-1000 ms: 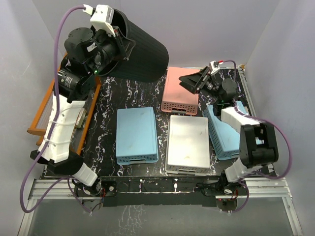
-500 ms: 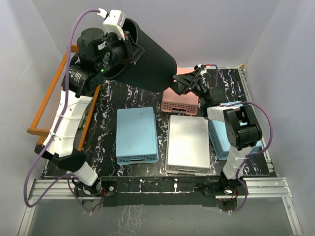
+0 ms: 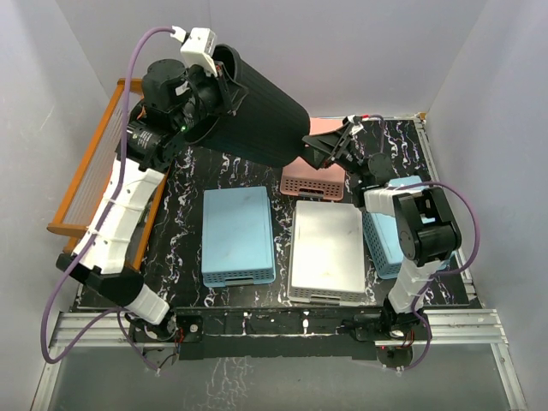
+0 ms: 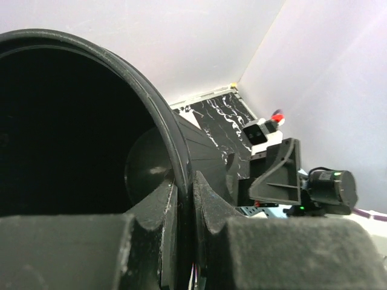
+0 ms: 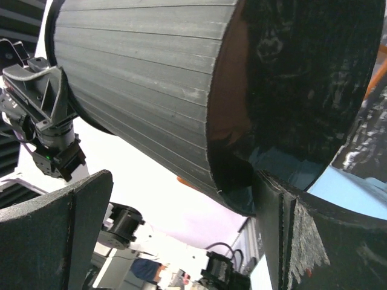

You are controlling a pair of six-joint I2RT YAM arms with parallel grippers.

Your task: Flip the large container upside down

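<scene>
Left wrist view: the large container (image 4: 208,160), likely light and stiff, is being pinched at its rim by the left hand (image 4: 184,208); the right hand (image 5: 181,235) is being held open.

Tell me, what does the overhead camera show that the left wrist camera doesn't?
Only the overhead view shows the two blue baskets, the white basket, the pink basket and the orange rack on the left. The left wrist view shows more of the dark inside of the large container, with the left end effector pinching its rim. Both show the tilted large container and the right end effector near its base.
</scene>
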